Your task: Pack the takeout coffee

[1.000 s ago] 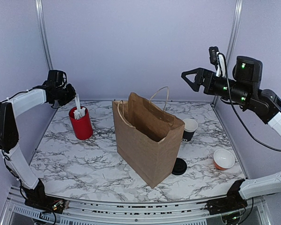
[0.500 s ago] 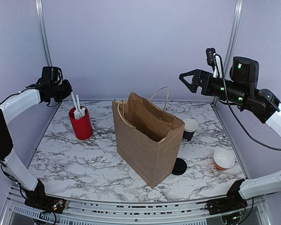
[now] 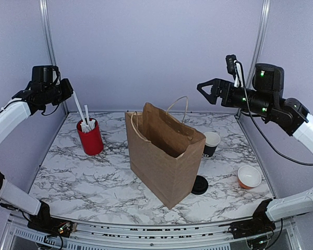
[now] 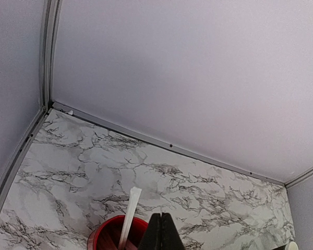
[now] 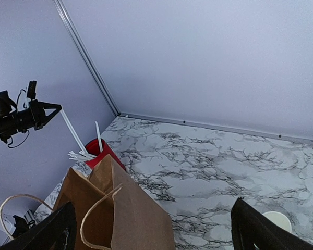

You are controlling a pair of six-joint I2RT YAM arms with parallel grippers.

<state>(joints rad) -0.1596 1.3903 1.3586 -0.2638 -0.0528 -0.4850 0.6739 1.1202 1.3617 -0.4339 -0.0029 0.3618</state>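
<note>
The takeout coffee, a small black cup with a white inside, stands on the table right behind the brown paper bag; its rim shows low in the right wrist view. My right gripper hangs open and empty high above the bag's right side, with the bag below its fingers. My left gripper is up at the far left, shut on a white wrapped straw. The straw slants down toward the red holder. The shut left gripper is above the holder.
A flat black lid lies at the bag's right front corner. An orange cup with a white inside sits at the right. More straws stick out of the holder. Walls close in at the back and sides.
My left gripper has risen and moved left, drawing the straw up out of the red holder. My right gripper has drifted slightly left, still open.
</note>
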